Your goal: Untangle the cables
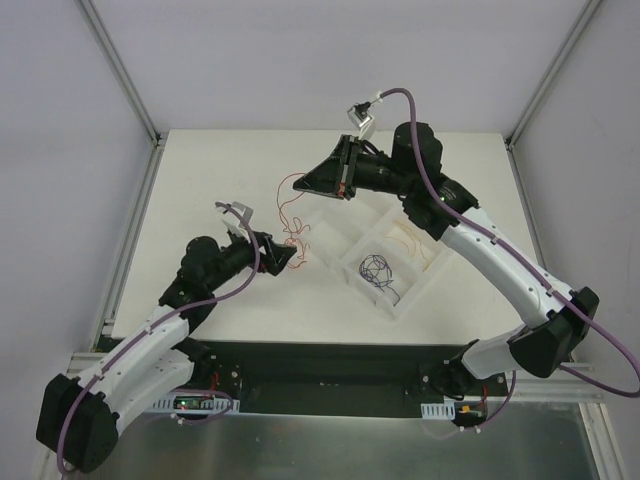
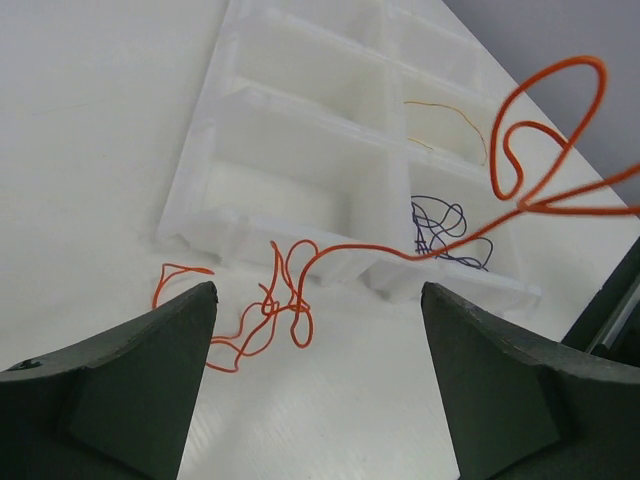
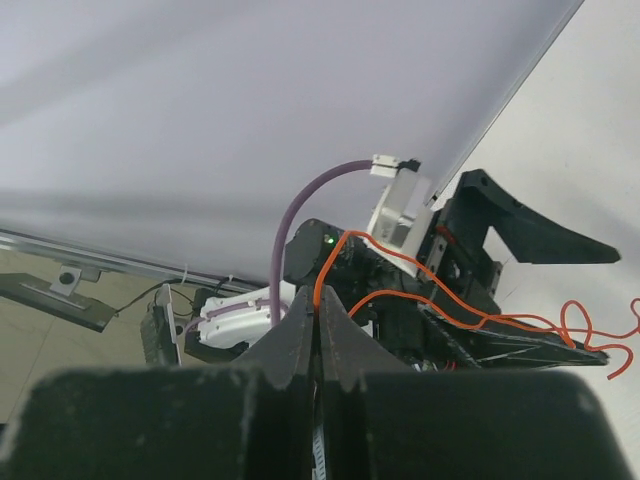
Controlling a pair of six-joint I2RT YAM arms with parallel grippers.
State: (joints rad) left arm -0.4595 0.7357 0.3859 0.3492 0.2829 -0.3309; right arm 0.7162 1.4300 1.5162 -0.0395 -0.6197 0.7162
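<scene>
A thin red cable (image 1: 288,212) hangs from my right gripper (image 1: 306,185) down to a loose tangle in the air above the table (image 2: 268,312). My right gripper (image 3: 318,300) is shut on the red cable's upper end (image 3: 400,262) and holds it above the table. My left gripper (image 1: 286,255) is open and empty, well above the table, with the tangle just beyond its left fingertip (image 2: 190,310). A dark blue-black cable (image 1: 378,270) lies curled in a near compartment of the tray; it also shows in the left wrist view (image 2: 445,228). A thin tan cable (image 1: 410,240) lies in another compartment.
A white compartment tray (image 1: 352,282) sits right of the table's centre, its near wall (image 2: 250,232) just beyond the red tangle. Frame posts stand at the table's back corners. The left arm's wrist (image 3: 520,230) shows in the right wrist view.
</scene>
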